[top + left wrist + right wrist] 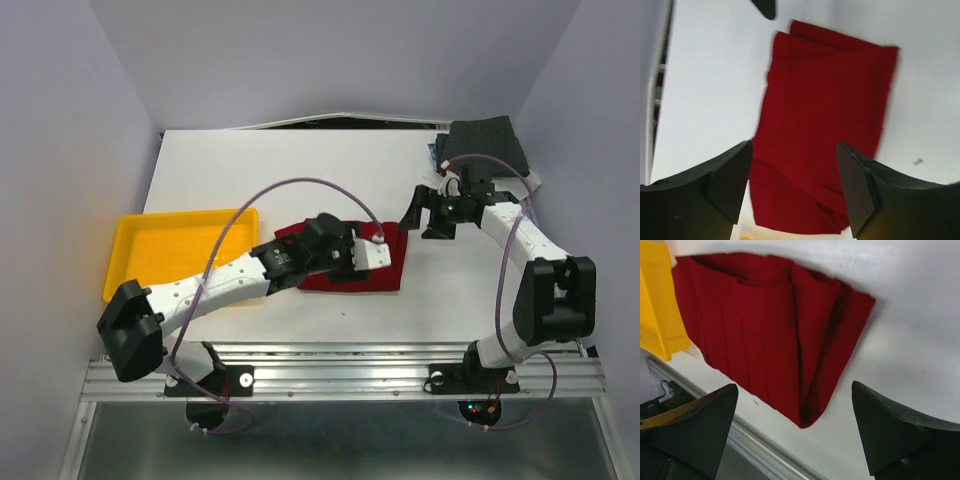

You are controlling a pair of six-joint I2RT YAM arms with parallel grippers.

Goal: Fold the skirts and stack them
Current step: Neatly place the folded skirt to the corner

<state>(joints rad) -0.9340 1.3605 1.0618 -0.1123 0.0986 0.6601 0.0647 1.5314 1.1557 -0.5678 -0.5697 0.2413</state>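
The left end effector [794, 146] hangs right above the red skirt [830, 100], its jaws spread wide and holding nothing, with cloth showing in the gap between the two dark fingers [727, 180]. The skirt lies folded into a flat, roughly rectangular pad on the white counter [250, 170], its pleats running crosswise. The right end effector [794, 387] sits just off the skirt's right edge, apart from the cloth, its jaws also spread wide and empty; from its wrist the skirt lies ahead and below. Beyond the right end effector, toward the far right corner, a dark grey skirt [487, 140] rests folded. Left of the left end effector stands a yellow tray [170, 250], close to the red skirt's edge
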